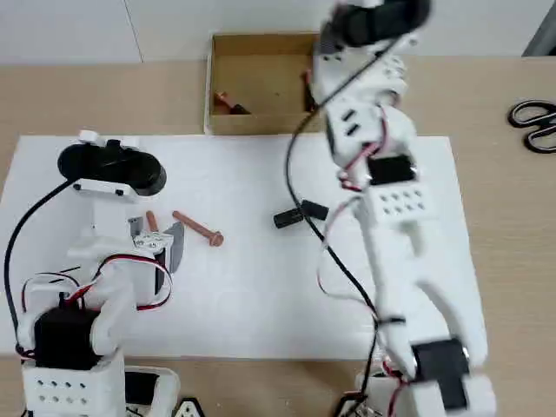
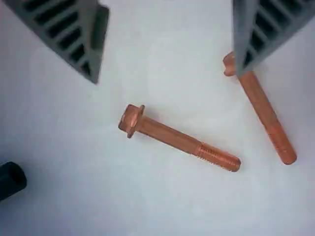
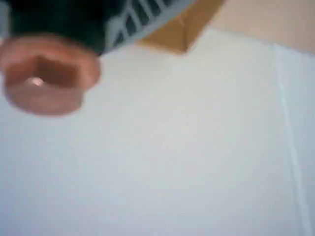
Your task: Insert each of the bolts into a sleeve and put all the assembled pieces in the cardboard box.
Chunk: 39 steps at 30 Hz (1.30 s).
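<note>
Left gripper (image 2: 167, 71) spread wide, empty, above white sheet (image 1: 261, 295). Two copper bolts lie below it: first bolt (image 2: 179, 140) between fingers, second bolt (image 2: 266, 118) with head partly under one finger. Loose black sleeve (image 1: 301, 213) near sheet centre, apart from bolts. Right gripper (image 3: 93, 34) clamped on held assembled piece (image 3: 47, 78), blurred, beside cardboard box (image 1: 261, 82) corner. Another assembled piece (image 1: 228, 102) lies inside box. Scissors (image 1: 534, 123) on table, far right.

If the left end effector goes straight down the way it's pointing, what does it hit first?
Probably the copper bolt partly under one finger; the second bolt lies in the open gap on the white sheet. Depth is unclear.
</note>
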Available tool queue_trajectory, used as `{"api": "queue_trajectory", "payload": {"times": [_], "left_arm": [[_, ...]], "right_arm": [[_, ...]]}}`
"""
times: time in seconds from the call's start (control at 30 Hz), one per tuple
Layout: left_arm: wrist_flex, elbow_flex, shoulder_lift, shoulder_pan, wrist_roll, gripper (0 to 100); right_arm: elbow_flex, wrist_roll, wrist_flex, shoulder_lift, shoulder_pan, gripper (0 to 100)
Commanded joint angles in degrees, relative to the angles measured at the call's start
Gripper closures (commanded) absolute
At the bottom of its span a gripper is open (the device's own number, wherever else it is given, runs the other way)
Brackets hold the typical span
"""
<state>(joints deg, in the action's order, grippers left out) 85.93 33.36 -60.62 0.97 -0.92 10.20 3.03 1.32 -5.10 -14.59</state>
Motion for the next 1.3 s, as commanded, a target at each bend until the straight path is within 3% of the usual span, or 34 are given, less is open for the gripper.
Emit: {"api": "queue_trajectory", "payload": {"times": [0.0,0.27,0.6,1.27], "left_arm": [[0.18,1.19,-0.7,0.26,0.26,83],[0.26,1.8,-0.7,0.35,0.26,83],[0.26,1.8,-0.7,0.35,0.26,83],[0.26,1.89,-0.7,0.35,0.26,83]], "right_arm": [[-7.74,-0.09,-9.27,7.52,-1.71,99.5],[-23.65,-0.09,-14.99,30.64,-1.54,99.5],[-46.42,-0.09,-14.73,54.46,-1.54,99.5],[-47.91,-0.09,-7.69,62.37,-1.36,99.0]]}}
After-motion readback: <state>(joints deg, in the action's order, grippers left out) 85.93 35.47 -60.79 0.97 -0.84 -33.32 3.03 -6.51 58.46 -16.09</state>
